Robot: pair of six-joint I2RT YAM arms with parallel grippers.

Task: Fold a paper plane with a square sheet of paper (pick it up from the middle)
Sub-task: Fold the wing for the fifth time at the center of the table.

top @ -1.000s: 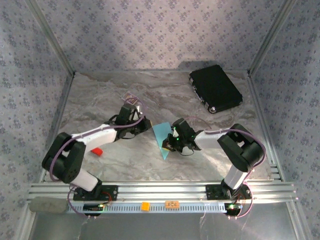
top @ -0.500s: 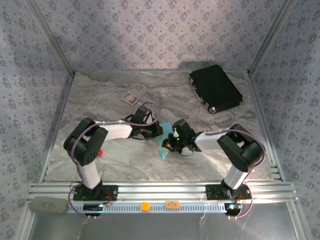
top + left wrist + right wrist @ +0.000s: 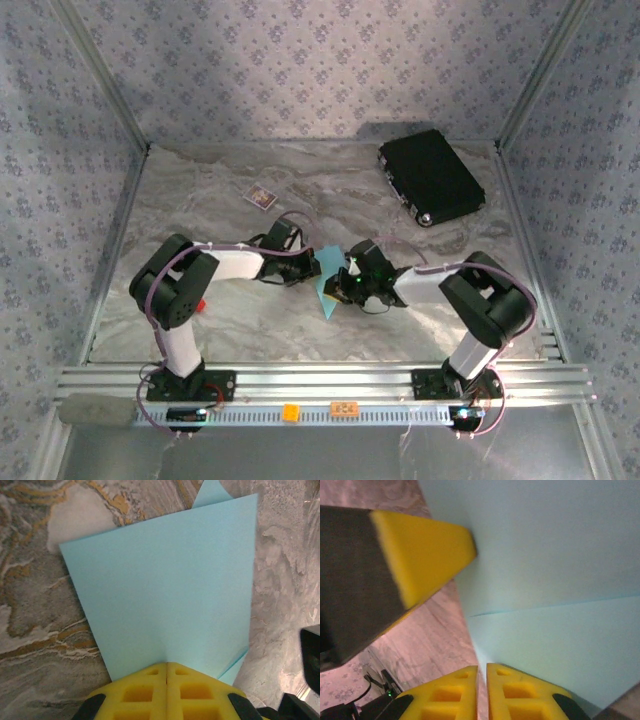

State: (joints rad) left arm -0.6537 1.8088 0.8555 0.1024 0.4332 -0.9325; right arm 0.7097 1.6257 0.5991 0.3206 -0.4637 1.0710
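"Top external first: where does the square sheet of paper (image 3: 326,290) lie?"

"Near the middle of the table (image 3: 240,340), a little toward 6 o'clock, light blue and partly folded. The left claw (image 3: 314,268) reaches it from 9 o'clock and the right claw (image 3: 342,288) from 3 o'clock, both low at the paper. A black case (image 3: 431,177) lies at 1 o'clock and a small dark card (image 3: 262,197) at 11 o'clock, both well apart from the sheet."

"Left wrist view?"

"The left claw (image 3: 166,666) sits at 6 o'clock with its yellow fingers pressed together, pressing down on the sheet (image 3: 165,580). The paper spreads from there toward 12 o'clock over the marbled table (image 3: 30,605). A corner of a lower layer peeks out at 12 o'clock and another at 4 o'clock."

"Right wrist view?"

"The right claw (image 3: 481,669) is at 6 o'clock, its fingers a narrow slit apart. The edge of the sheet (image 3: 545,555) runs down into that slit; I cannot tell whether it is pinched. A fold line crosses the paper toward 3 o'clock. One yellow finger (image 3: 425,550) of the left claw touches the paper's edge at 10 o'clock."
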